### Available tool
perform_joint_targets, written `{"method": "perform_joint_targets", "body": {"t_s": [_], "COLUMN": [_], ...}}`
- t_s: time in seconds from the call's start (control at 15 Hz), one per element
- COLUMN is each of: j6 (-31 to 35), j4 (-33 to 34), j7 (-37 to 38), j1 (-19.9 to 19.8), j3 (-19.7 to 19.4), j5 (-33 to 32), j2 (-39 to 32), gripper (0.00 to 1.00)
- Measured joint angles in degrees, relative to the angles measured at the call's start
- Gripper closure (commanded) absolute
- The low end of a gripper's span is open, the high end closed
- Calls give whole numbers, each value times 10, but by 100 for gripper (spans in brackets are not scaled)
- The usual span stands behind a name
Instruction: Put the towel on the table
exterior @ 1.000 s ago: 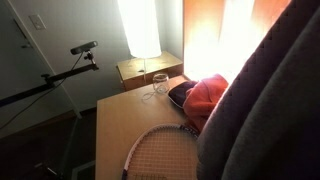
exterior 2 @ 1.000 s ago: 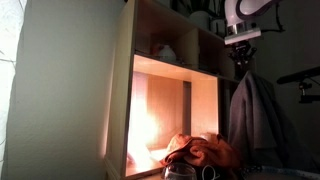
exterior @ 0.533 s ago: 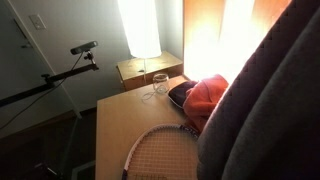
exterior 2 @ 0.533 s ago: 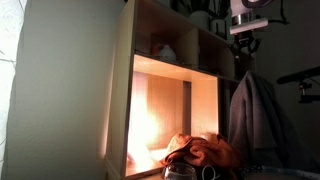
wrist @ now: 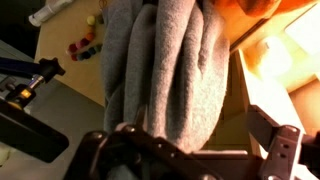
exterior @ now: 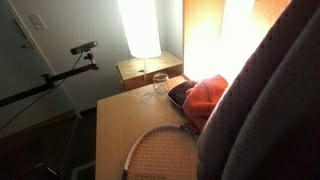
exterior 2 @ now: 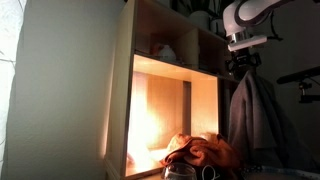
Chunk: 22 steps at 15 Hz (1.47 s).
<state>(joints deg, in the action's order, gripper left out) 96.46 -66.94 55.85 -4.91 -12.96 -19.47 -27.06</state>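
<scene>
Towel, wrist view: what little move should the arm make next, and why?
Probably close the gripper on the towel: its jaws stand wide apart with the grey folds hanging between them, and the towel is draped upright, not yet lying on the table, so it seems to need gripping first.

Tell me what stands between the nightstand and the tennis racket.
In an exterior view, a glass stands on the table between the nightstand and the racket.

A home room, with lamp (exterior: 140,25), wooden nightstand (exterior: 150,70) and tennis racket (exterior: 160,150).
</scene>
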Motion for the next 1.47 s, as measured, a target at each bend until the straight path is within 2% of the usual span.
{"method": "perform_joint_targets", "body": {"t_s": [0.87, 1.47], "j6": [-94, -104], "j4": [17, 43], "j7": [2, 91], "j1": [-2, -1], "j3": [-5, -8], "j5": [1, -6], "j2": [-54, -84], "gripper": [0, 0]}}
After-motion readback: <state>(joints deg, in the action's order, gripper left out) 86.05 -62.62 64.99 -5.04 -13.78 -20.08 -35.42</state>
